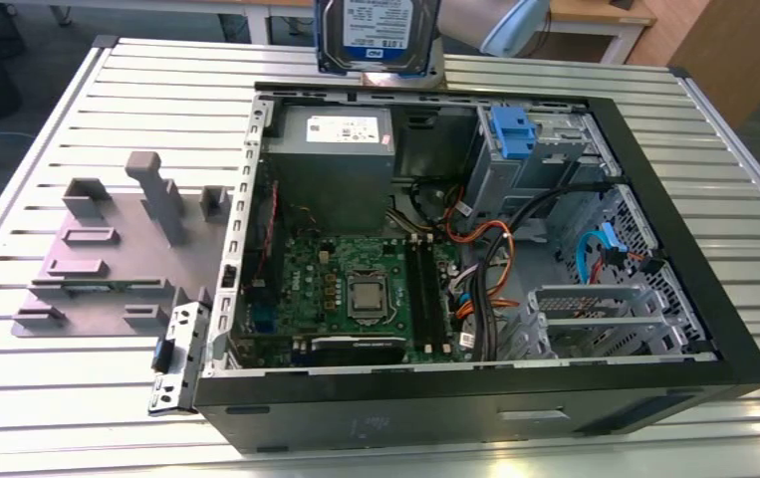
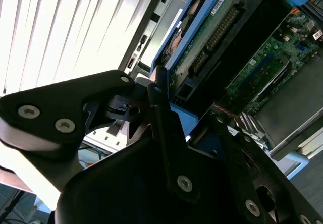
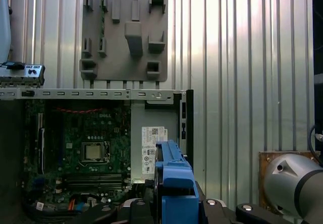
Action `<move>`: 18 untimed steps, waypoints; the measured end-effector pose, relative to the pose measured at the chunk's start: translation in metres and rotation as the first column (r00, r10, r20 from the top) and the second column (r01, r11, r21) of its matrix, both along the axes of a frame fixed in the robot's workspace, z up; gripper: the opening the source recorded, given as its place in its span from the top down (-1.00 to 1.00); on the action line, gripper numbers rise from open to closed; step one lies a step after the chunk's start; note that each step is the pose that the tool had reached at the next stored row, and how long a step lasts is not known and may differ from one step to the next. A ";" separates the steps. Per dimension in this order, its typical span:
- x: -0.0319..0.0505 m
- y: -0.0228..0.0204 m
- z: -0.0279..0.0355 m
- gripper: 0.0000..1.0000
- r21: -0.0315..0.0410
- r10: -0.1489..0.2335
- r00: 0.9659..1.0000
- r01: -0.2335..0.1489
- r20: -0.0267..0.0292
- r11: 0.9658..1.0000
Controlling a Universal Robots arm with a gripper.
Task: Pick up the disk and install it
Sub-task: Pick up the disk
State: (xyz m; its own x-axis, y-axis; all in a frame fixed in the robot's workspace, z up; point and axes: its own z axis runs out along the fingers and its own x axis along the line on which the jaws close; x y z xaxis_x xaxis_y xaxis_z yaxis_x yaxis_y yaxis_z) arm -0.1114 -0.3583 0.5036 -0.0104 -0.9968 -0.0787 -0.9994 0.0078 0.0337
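gripper (image 3: pixel 176 206) was clamped on the disk (image 3: pixel 175 178) — in the first wrist view i saw black fingers either side of its blue side bracket, with the disk edge-on between them. in the second wrist view the board side of the disk ran out past the fingers. in the exterior view the disk hung upright in the air, label facing the camera, above the far edge of the computer case (image 1: pixel 459 398) and not touching it — not in any bay. the case lay open on its side. inside i saw the motherboard (image 1: pixel 340 274) nearer the camera, the grey power supply (image 1: pixel 331 169) behind it, and a blue latch (image 1: pixel 510 132) toward the exterior view's right. the case sat on the slatted metal table (image 1: pixel 88 398). the grey fixture plate (image 1: pixel 101 269) lay flat on the table, beside the case at the exterior view's left.
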 end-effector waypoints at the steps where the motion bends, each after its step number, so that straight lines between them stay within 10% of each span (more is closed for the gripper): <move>1: 0.0004 0.0000 0.0000 0.26 0.000 0.000 1.000 0.000 0.000 1.000; 18: 0.0056 0.0000 0.0000 0.26 0.000 0.000 1.000 0.000 0.000 1.000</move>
